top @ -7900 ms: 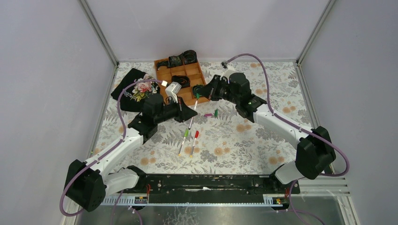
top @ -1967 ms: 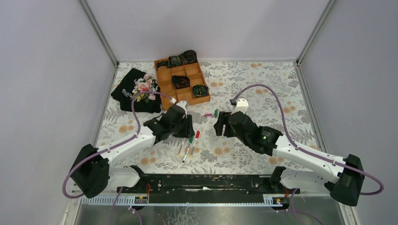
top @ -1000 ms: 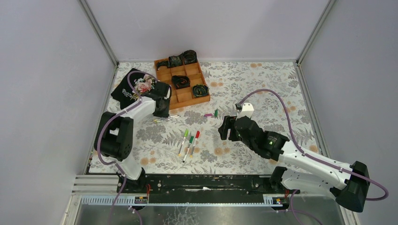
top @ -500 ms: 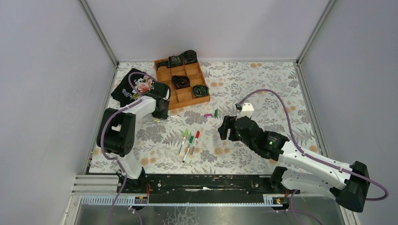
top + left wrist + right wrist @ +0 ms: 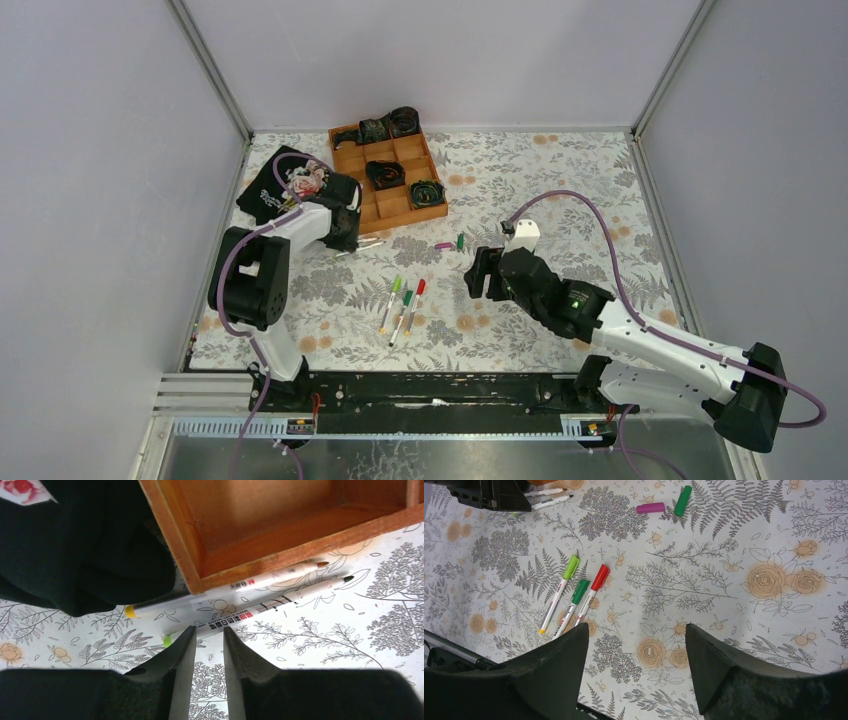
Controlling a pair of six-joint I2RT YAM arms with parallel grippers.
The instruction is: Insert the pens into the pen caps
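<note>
Left pincer (image 5: 209, 632): within the last two seconds it has swung off the three capped pens (image 5: 574, 600) to the near-left corner of the partitioned brown wooden tray (image 5: 310, 540). Its fingers are barely parted and grip nothing. Just past its tips lie two uncapped white marker barrels. The yellow-ended barrel (image 5: 225, 589) touches the tray's near wall, and the lime-ended barrel (image 5: 260, 611) is just beside it. Right pincer (image 5: 636, 630) has pulled back, well nearer you than the tray, spread wide and empty. Magenta plastic cap (image 5: 650, 508) and dark green plastic cap (image 5: 683, 500) lie loose on the counter off the tray's near-right corner. You likely grasp a barrel next; two cappings seem left.
</note>
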